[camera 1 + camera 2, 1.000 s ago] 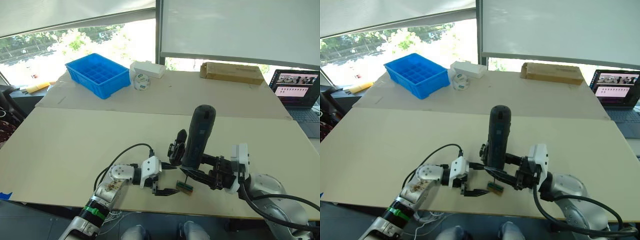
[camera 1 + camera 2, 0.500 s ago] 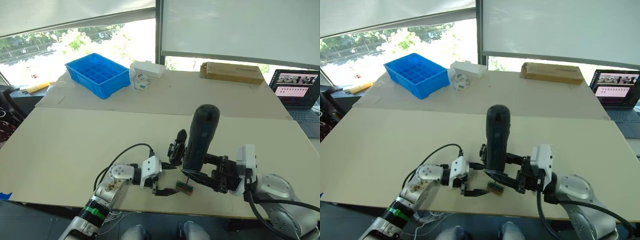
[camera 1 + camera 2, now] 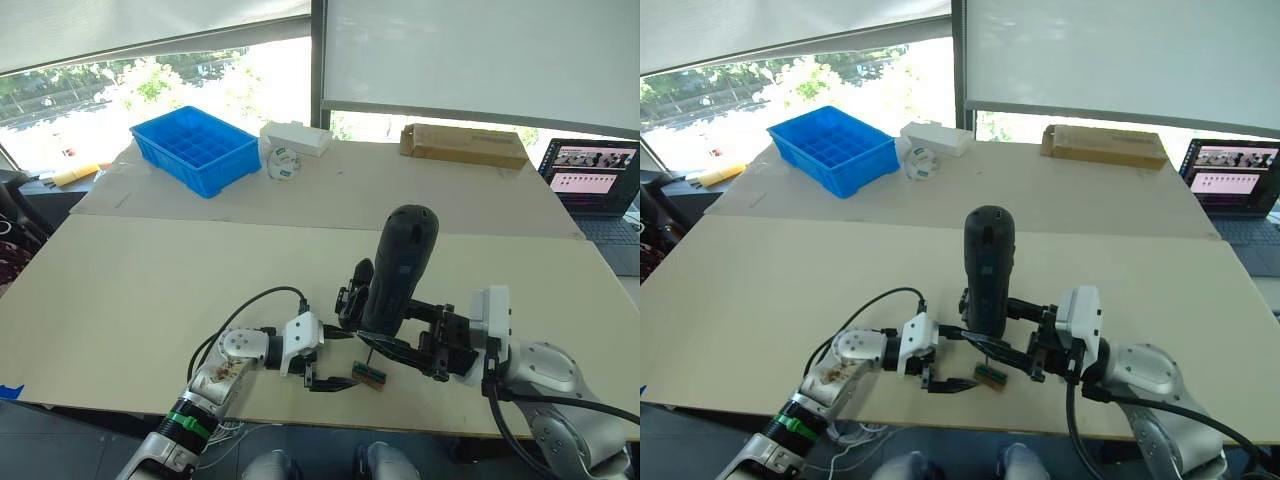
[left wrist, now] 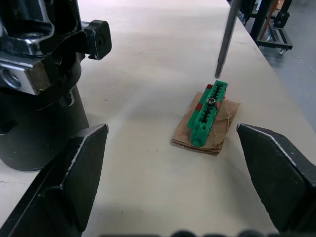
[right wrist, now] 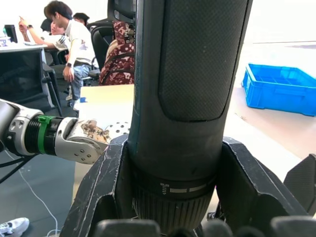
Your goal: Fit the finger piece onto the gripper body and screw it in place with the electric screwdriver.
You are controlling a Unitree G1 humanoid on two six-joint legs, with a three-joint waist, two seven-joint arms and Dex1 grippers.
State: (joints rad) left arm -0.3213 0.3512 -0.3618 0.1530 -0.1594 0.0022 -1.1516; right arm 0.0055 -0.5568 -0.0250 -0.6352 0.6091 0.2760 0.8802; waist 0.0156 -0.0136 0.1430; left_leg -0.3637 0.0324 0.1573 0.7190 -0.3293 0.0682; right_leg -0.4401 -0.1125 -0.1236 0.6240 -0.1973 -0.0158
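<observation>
While the electric screwdriver (image 3: 400, 268) is being held nearly upright, clamped between the fingers of the right gripper (image 3: 405, 345), it is being tilted slightly less toward the far side than half a second ago, and the right wrist has been drawn a little nearer the tool. Its metal bit (image 4: 224, 37) is being kept just above a screw seated in the small green block (image 4: 207, 114), a detail made out from the left wrist. The left gripper (image 3: 330, 385) is being held spread wide, with the block between its fingers (image 4: 74, 170). The gripper body (image 4: 37, 84) is being cut off there, standing just beside the block. The finger piece cannot be told apart.
</observation>
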